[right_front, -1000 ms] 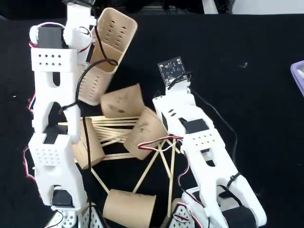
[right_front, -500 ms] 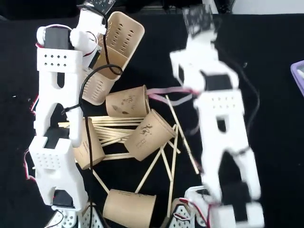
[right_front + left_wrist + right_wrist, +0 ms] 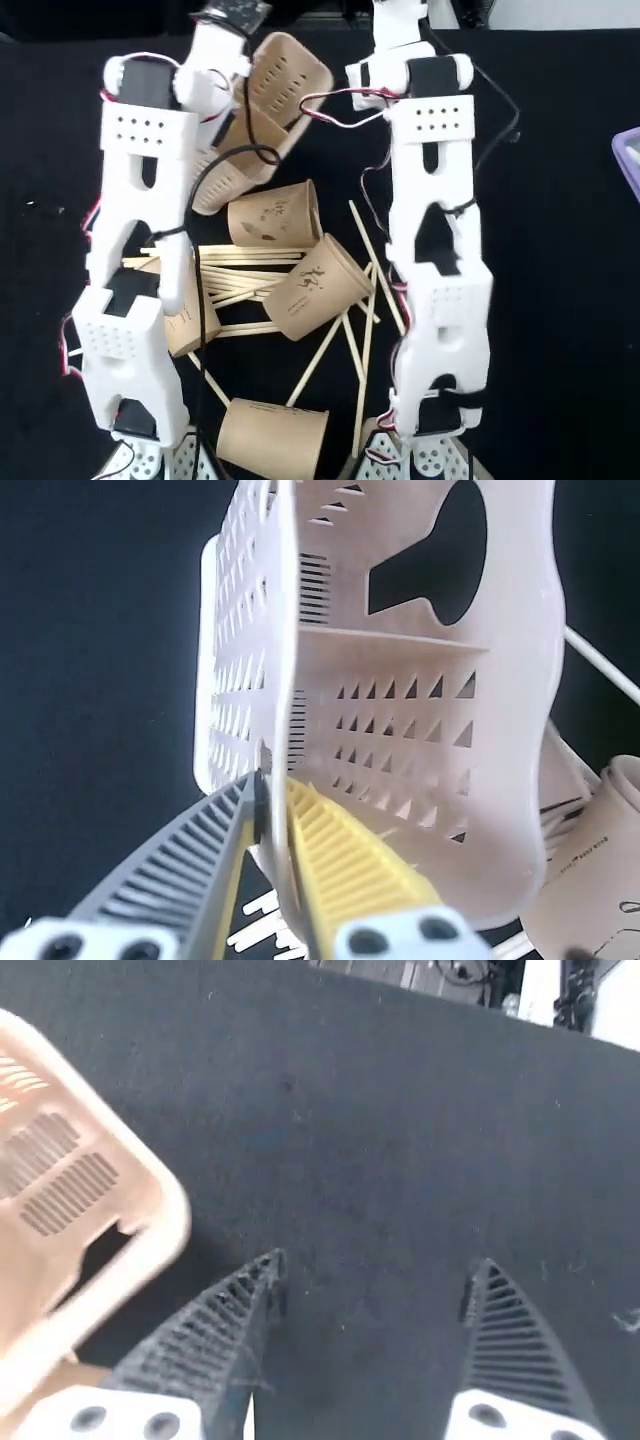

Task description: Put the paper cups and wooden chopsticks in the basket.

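Firstly, left hand point(image 3: 268, 792) pressed together on wall of basket point(image 3: 400, 720), pinching it. Basket tilted, near far edge of desk point(image 3: 560, 250), left of middle. Right hand point(image 3: 372, 1282) spread, holding nothing, over bare desk just beside basket corner. Four paper cups point(image 3: 272, 214) lie on sides among scattered wooden chopsticks point(image 3: 240, 258), from desk middle to near edge, all outside basket.

High view: the left arm point(image 3: 140, 250) covers part of the basket point(image 3: 290, 80) and part of one paper cup point(image 3: 180, 335). The chopsticks point(image 3: 240, 255) pass under the two middle cups, so their ends there are hidden. The lowest cup point(image 3: 272, 440) is cut off by the bottom edge, and a purple object point(image 3: 628, 160) by the right edge. Right wrist view: the basket corner is blurred and cut off at the edge.
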### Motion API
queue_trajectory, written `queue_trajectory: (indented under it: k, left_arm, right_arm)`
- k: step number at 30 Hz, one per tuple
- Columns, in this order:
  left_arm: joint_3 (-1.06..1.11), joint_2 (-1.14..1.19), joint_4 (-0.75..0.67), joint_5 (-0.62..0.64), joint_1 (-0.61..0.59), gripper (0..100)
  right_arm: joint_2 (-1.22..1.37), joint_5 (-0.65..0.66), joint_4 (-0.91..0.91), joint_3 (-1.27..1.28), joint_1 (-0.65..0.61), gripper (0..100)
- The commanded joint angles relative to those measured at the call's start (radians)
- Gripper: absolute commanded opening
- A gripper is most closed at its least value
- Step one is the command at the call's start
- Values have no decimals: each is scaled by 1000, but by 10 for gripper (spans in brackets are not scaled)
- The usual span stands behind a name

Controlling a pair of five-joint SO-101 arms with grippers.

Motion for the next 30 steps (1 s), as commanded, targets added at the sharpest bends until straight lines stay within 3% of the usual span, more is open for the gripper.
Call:
queue_trajectory:
  k: [1,30]
  left_arm:
    - [-51,-38,6,6,56,30]
    - [-71,-28,8,-25,105,30]
  right_arm:
    - [58,-2,152,-358,14,269]
    - [70,75,193,-380,-28,265]
